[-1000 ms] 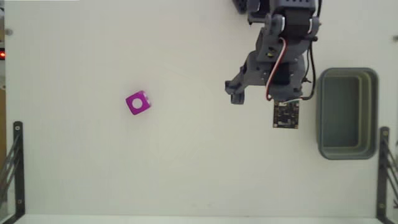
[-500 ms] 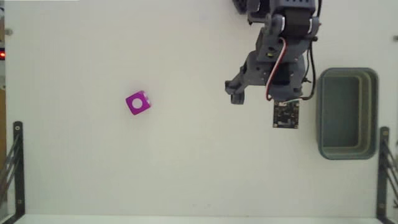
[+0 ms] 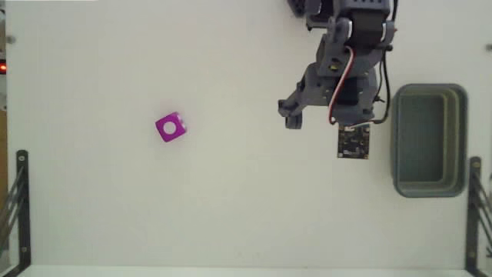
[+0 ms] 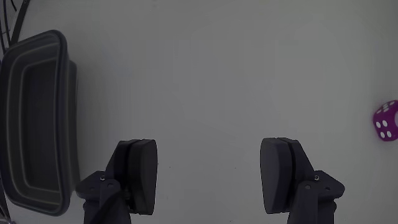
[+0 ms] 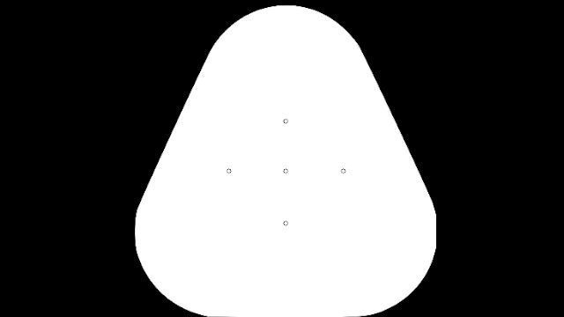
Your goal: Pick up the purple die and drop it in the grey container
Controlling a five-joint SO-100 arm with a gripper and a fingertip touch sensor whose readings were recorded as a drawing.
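Between my two fingertips nothing is held: my hand (image 4: 209, 177) stands wide, jaws well apart over bare table (image 4: 211, 68), as the wrist view shows.

Position of the work piece: the purple die (image 3: 170, 127) rests alone on the table, well apart from my hand (image 3: 292, 115) and away to its left in the fixed view. In the wrist view the die (image 4: 386, 121) sits at the far right edge, partly cut off by the frame, so it lies off to one side of my jaw line and not ahead of it. A cube has no long axis; it is turned slightly askew to the picture's edges in the fixed view (I judge that the jaws should be squared to a pair of flat faces).

Destination: the grey container (image 3: 462, 138) stands on the opposite side of my arm, near the right edge in the fixed view. Its floor (image 4: 34, 118) appears empty in both views.

Judgement: the pickup is not yet begun. The coming move calls for a swing toward the die, away from the container.
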